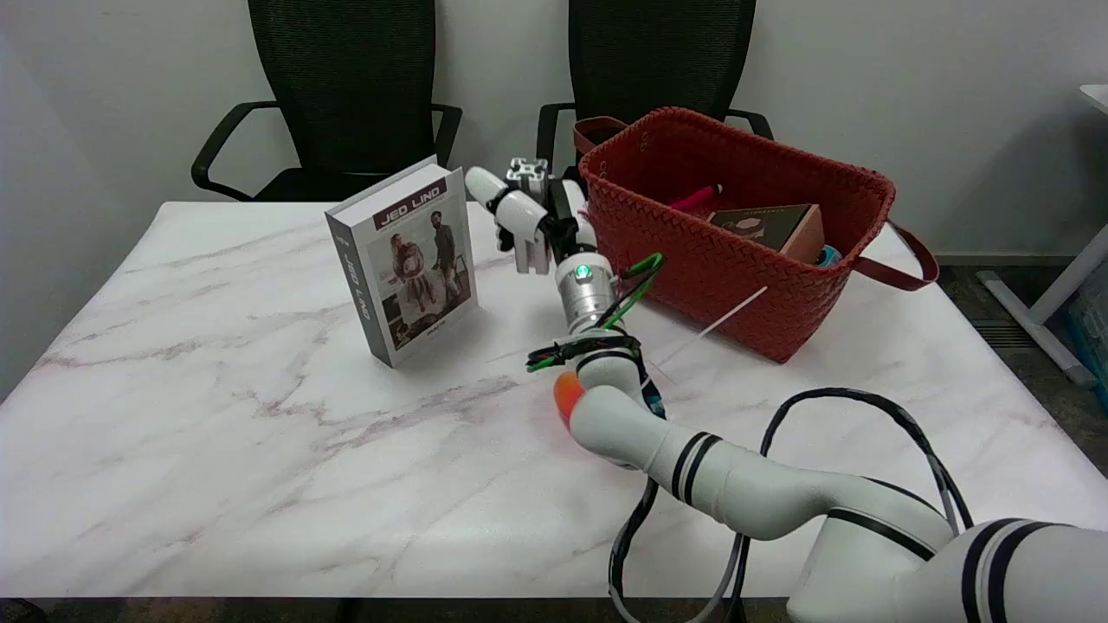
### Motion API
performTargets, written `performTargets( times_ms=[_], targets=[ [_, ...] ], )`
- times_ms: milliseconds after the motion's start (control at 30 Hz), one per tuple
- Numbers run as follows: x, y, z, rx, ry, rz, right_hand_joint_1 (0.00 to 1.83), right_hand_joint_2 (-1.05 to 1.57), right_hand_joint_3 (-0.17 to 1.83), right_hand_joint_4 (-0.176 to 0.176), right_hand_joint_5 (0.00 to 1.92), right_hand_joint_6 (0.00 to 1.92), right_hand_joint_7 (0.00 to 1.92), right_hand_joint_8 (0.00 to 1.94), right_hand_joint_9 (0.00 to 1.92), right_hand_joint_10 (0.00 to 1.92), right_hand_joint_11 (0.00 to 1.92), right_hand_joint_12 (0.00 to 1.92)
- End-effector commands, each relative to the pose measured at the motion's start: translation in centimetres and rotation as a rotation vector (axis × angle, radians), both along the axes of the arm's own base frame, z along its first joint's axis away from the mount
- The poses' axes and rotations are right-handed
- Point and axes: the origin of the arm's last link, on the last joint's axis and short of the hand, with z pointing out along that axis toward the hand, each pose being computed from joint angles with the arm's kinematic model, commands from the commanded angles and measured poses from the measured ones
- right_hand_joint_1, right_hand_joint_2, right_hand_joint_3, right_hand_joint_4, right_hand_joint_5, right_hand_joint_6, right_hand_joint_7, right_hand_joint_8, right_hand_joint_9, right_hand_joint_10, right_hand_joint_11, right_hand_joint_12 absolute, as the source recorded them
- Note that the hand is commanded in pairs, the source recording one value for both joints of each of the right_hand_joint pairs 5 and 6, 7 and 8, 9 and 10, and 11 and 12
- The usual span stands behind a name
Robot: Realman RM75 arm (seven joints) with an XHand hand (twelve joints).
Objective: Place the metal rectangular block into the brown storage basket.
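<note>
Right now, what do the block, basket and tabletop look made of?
Block: bare silvery metal, likely extruded aluminium; its end face shows a slotted cross profile. It stands by the right hand; whether it is gripped is unclear.
Basket: reddish-brown woven strips, matte, looks like faux leather, with strap handles.
Tabletop: white with grey veins, slight sheen; marble or a marble-look laminate, can't tell which.

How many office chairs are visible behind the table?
2. One chair stands behind the table's left half, beyond the book; the other chair stands behind the basket, partly hidden by it.
</note>
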Motion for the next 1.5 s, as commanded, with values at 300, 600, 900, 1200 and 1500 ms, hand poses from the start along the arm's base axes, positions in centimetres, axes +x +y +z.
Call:
performTargets(
  times_ms=[300,600,900,1200,1500],
  targets=[
    [12.9,-0.6,4.5,-0.134,0.137,0.360,0.85,0.85,0.28,0.000,1.83,1.83,1.85,1.85,1.78,1.78,1.82,1.82],
    [13.8,-3.2,9.4,-0.267,0.216,0.314,0.86,0.85,0.29,0.000,1.80,1.80,1.85,1.85,1.77,1.77,1.81,1.81],
    [10.8,-5.3,12.3,-0.306,0.230,0.149,0.85,0.80,0.33,0.000,1.71,1.71,1.81,1.81,1.72,1.72,1.73,1.73],
    [7.4,-5.6,13.6,-0.301,0.254,0.013,0.85,0.72,0.34,0.000,1.50,1.50,1.74,1.74,1.64,1.64,1.54,1.54],
    [5.2,-4.9,14.8,-0.298,0.267,-0.044,0.84,0.75,0.28,0.000,1.40,1.40,1.73,1.73,1.64,1.64,1.52,1.52]
  ],
)
